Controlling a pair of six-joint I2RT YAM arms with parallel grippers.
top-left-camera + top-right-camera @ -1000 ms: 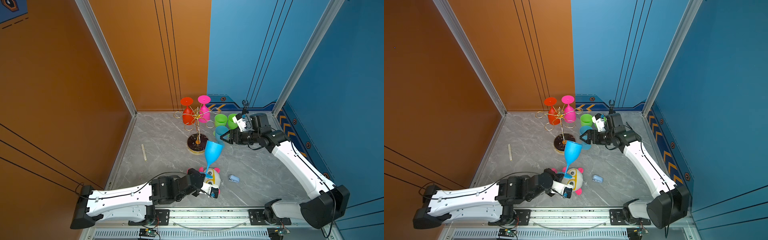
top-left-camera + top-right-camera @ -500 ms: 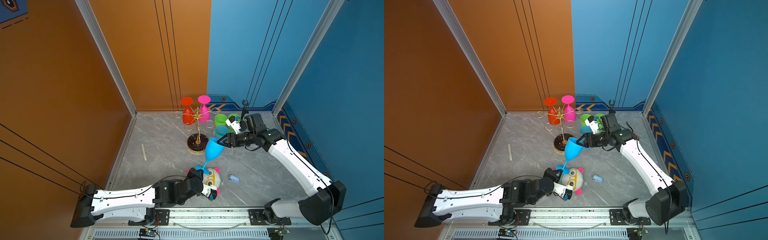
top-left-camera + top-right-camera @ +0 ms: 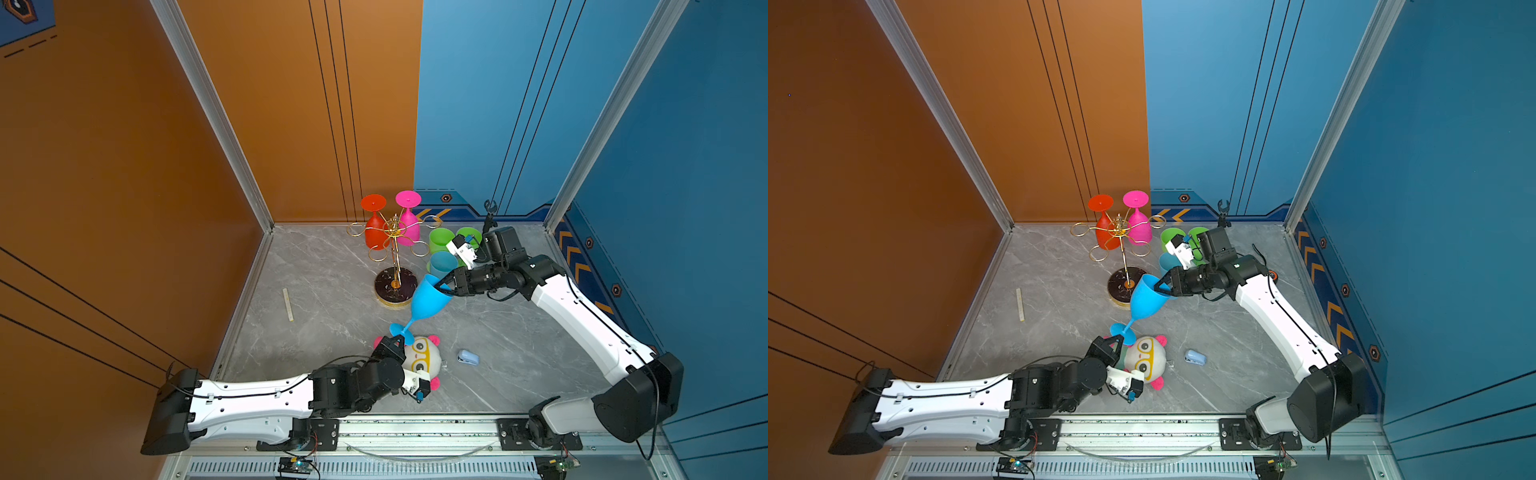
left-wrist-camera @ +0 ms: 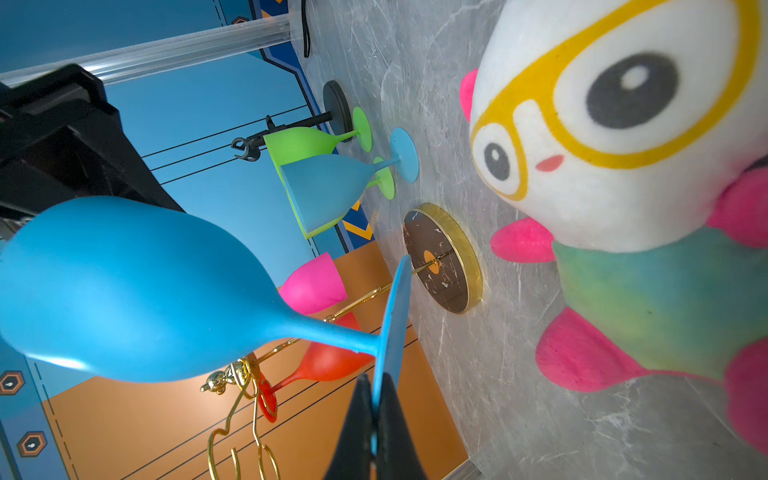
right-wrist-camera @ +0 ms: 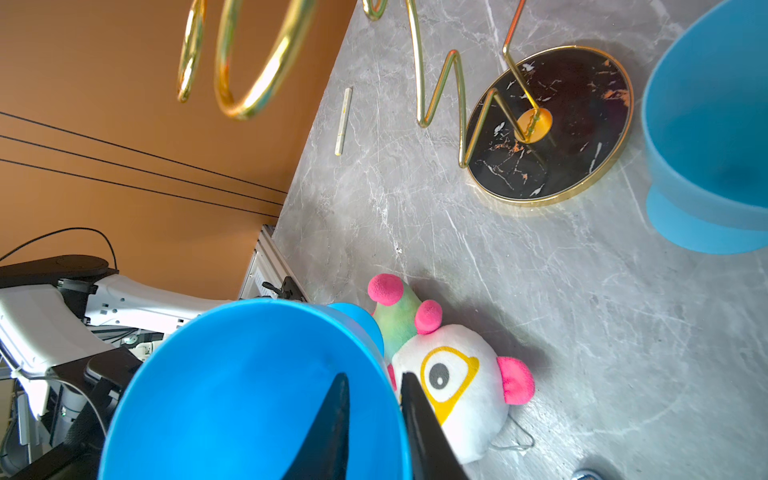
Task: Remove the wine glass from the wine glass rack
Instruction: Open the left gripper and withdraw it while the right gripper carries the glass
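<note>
Lower centre, over grey marble floor (image 3: 324, 266) between orange wall (image 3: 291, 104) and blue wall (image 3: 478, 104): left gripper (image 3: 397, 339) clamps wine glass (image 3: 428, 301) foot; right gripper (image 3: 441, 285) straddles its rim, grip state indeterminate.

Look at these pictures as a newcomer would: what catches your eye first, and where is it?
The bright blue wine glass hangs tilted in mid-scene, its foot pinched by the left gripper and its rim straddled by the right gripper. Behind it, a red glass and a pink glass hang upside down on the gold wine glass rack. A white plush toy lies beside the left gripper.
</note>
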